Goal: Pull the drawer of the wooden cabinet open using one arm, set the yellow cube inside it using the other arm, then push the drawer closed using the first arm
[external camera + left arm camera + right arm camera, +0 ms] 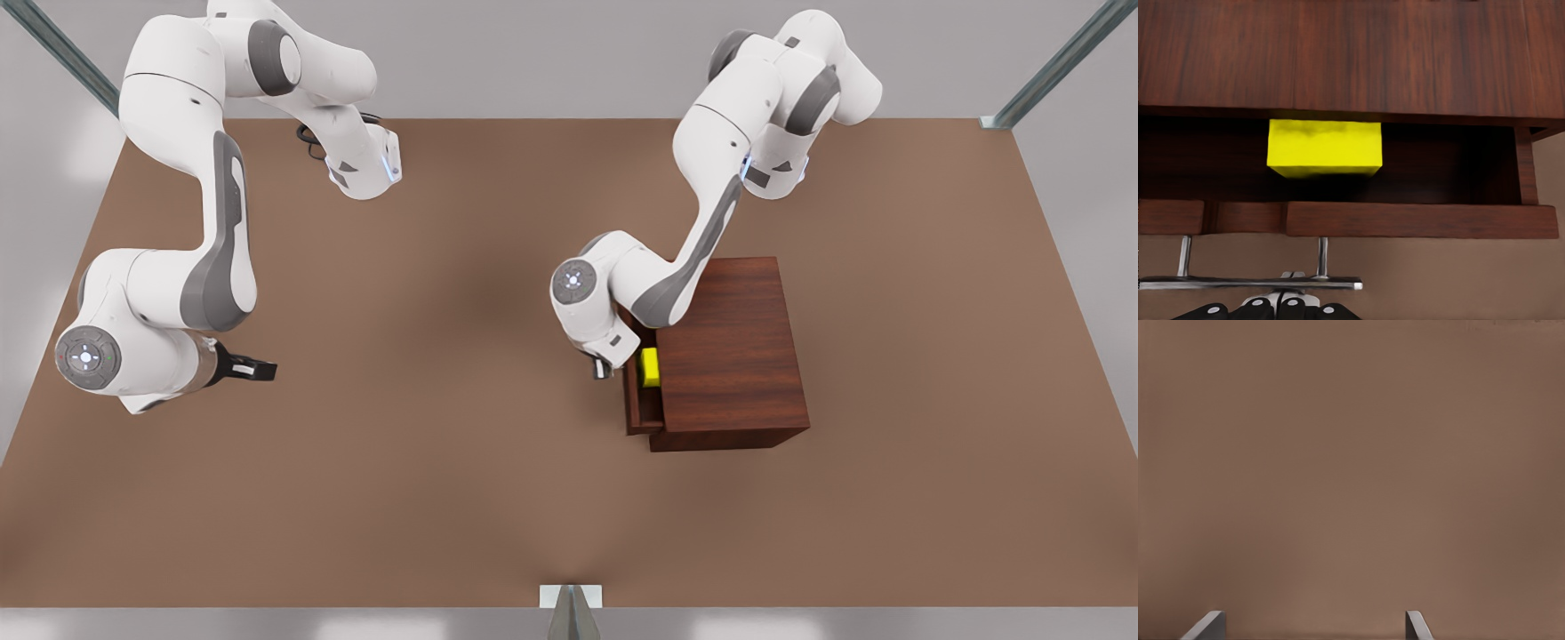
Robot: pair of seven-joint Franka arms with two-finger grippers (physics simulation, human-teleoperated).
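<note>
— Cabinet first: the wooden cabinet (733, 351) sits right of centre on the brown table (400, 498), and its drawer (642, 411) sticks out only a little on the left side.

— And the yellow cube (650, 367)?

— Already inside the drawer, half tucked under the cabinet's top. So opening and placing look done; what's left, I'd say, is the last bit of pushing shut.

— Which arm does that?

— The left gripper (1275, 308) is right at the silver bar handle (1251, 283), in front of the drawer's front panel. Its fingers look pressed together behind the bar, not pinching it.

— The other one?

— The right gripper (253, 367) waits far off at the front view's left, over bare table, fingers spread and holding nothing.
</note>
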